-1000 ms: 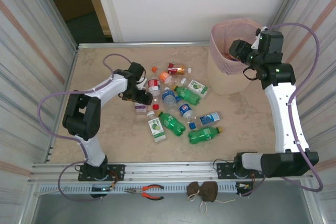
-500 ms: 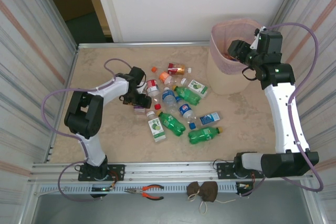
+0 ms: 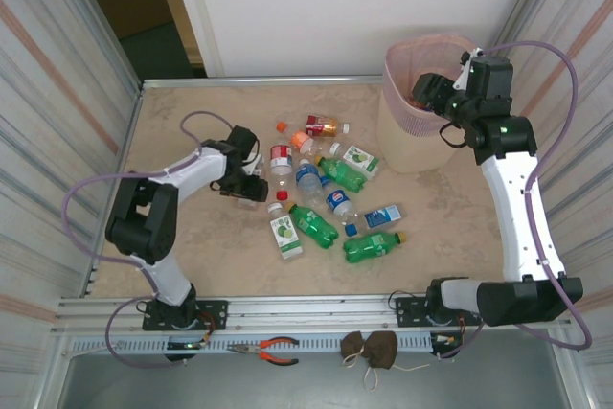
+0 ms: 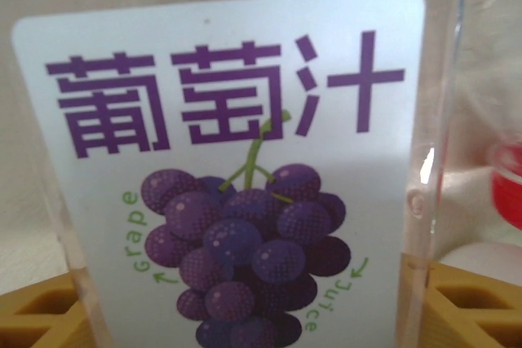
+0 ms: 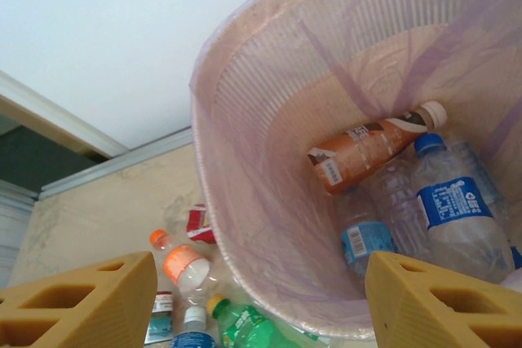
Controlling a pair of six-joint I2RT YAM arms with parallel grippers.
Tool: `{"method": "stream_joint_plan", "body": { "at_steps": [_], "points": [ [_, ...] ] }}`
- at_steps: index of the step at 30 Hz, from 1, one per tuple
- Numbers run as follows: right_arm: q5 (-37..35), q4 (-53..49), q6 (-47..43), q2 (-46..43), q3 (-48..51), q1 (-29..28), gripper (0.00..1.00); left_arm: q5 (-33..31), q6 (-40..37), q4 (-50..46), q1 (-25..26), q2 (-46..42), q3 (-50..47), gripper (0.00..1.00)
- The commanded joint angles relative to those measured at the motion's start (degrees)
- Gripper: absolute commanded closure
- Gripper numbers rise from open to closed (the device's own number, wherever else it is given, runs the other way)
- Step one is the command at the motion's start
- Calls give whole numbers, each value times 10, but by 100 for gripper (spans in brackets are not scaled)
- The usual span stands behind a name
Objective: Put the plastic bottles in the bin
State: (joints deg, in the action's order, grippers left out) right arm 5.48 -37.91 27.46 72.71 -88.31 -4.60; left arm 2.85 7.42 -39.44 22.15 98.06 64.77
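Observation:
A clear bottle with a white grape-juice label point(image 4: 236, 160) lies between the yellow fingers of my left gripper point(image 4: 253, 307), which is closing on its sides. From above, that gripper point(image 3: 249, 187) sits low at the left edge of the pile and covers most of this bottle. Several more plastic bottles lie mid-table, among them green ones point(image 3: 311, 224) point(image 3: 372, 246) and a red-labelled one point(image 3: 280, 157). My right gripper point(image 3: 428, 93) point(image 5: 261, 299) hangs open and empty over the pink bin point(image 3: 407, 136) point(image 5: 204, 144). A brown bottle point(image 5: 367, 148) and clear blue-labelled ones point(image 5: 453, 201) lie inside the bin.
Corrugated walls close in the table on the left and right. Orange-handled pliers point(image 3: 273, 350) and a dark cloth bundle point(image 3: 374, 350) rest on the front rail. The bin stands at the back right, with a green bottle point(image 5: 253, 328) close to its foot.
My left gripper has dropped toward the near left onto the grape-juice bottle and its jaws have narrowed round it. The right arm has barely moved.

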Motion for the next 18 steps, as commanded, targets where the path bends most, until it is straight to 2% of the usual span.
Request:
{"method": "stream_joint_plan", "body": {
  "at_steps": [1,5,9,14,18],
  "points": [
    [32,33,7,-26,0,-5,33,-2,-13,-1,-4,-66,-1,32],
    [81,77,19,-40,25,-6,32,56,-37,31,-4,-130,-2,34],
    [151,145,32,-58,60,-5,31,168,-56,102,-4,-201,-13,34],
    [273,246,47,-76,97,-8,29,319,-57,208,-3,-269,-32,35],
    [308,272,52,-74,98,-32,29,398,-38,290,-3,-303,-45,35]
  ]
}}
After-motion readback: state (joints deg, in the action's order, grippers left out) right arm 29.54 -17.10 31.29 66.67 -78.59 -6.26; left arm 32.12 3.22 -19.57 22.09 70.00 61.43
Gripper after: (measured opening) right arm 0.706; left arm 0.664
